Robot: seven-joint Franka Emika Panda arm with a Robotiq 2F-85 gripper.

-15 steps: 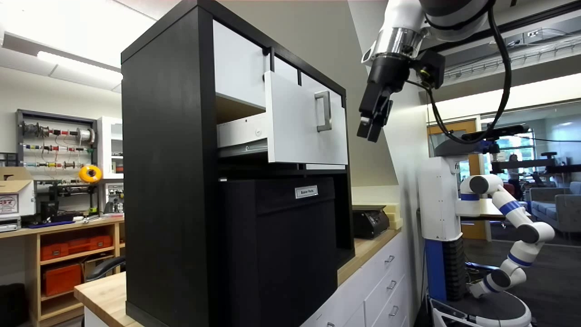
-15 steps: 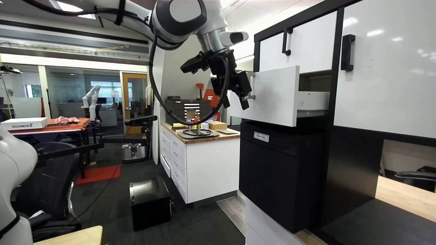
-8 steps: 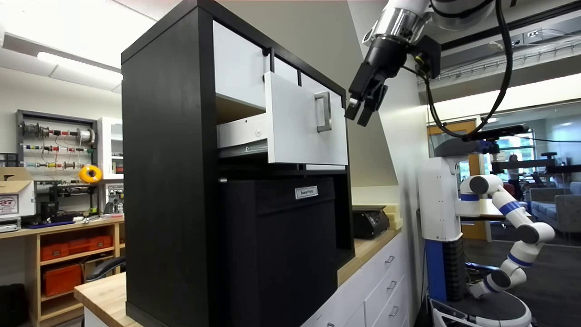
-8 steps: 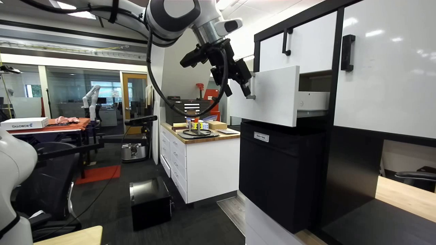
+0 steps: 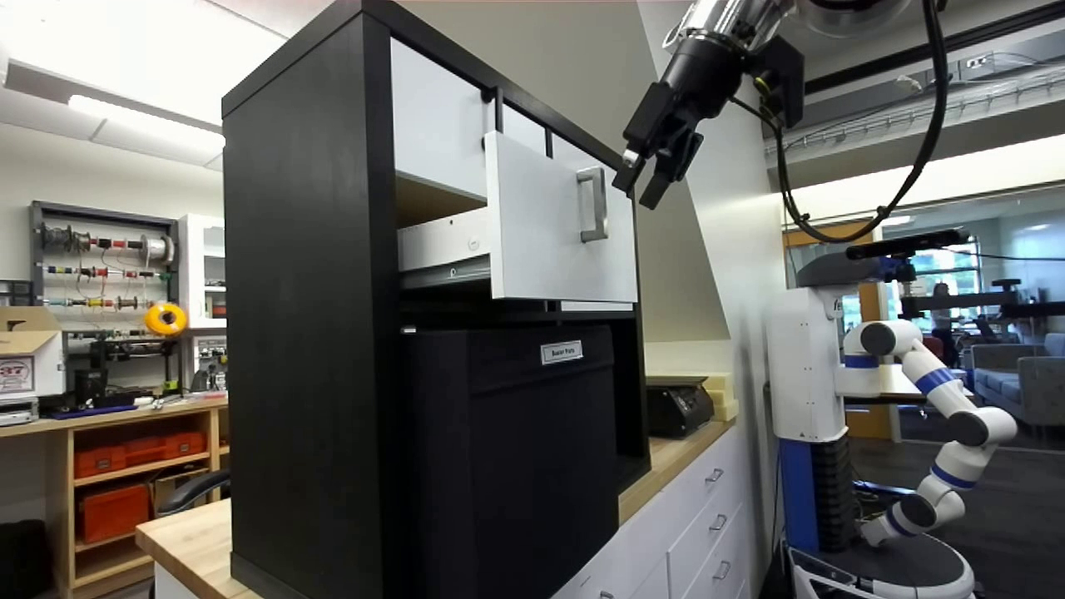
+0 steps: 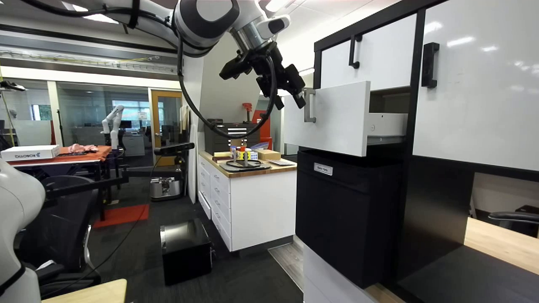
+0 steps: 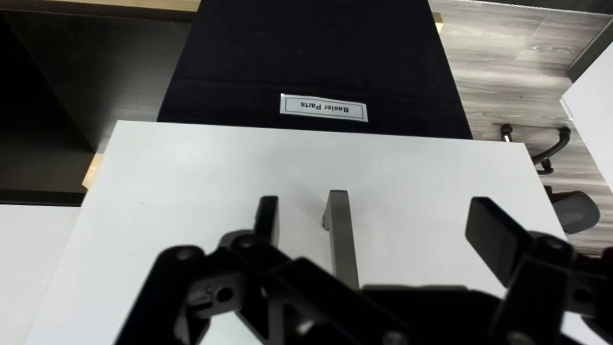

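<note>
Presently, the gripper (image 6: 289, 103) is hovering in front of the drawer handle (image 7: 342, 239)

The fingers (image 7: 495, 239) are standing wide apart, and they are gripping nothing. In the wrist view, the drawer handle, a grey metal bar, is appearing between them, closer to the finger at the left of the picture. However, in an exterior view the fingertips are hanging in front of the white drawer (image 5: 537, 237), and a gap is showing between them and the bar, so they are not touching it. The gripper is pointing obliquely downward, toward the front of the drawer.

The drawer is standing pulled out from the black cabinet (image 5: 299, 316), and in both exterior views its handle is running vertically along the outer face. Directly under the drawer, a black bin (image 5: 532, 441) is standing. The bin is carrying a white label (image 7: 323, 108), on which the words "Basler Parts" are appearing upside down in the wrist view. Above the drawer, a white panel (image 6: 383, 54) with a black handle (image 6: 352, 52) is covering the upper compartment.

Beside the cabinet, a black device (image 5: 681, 408) is sitting on the wooden counter (image 5: 666, 467), and some pale yellow blocks (image 5: 722, 399) are lying just next to it. Farther away, a white and blue mobile robot (image 5: 807, 366) is standing with its jointed arm bending low. In an exterior view, a black box (image 6: 187, 252) is resting on the dark floor (image 6: 244, 273), while an orange-covered table (image 6: 84, 157) is bearing a white box (image 6: 31, 152).
</note>
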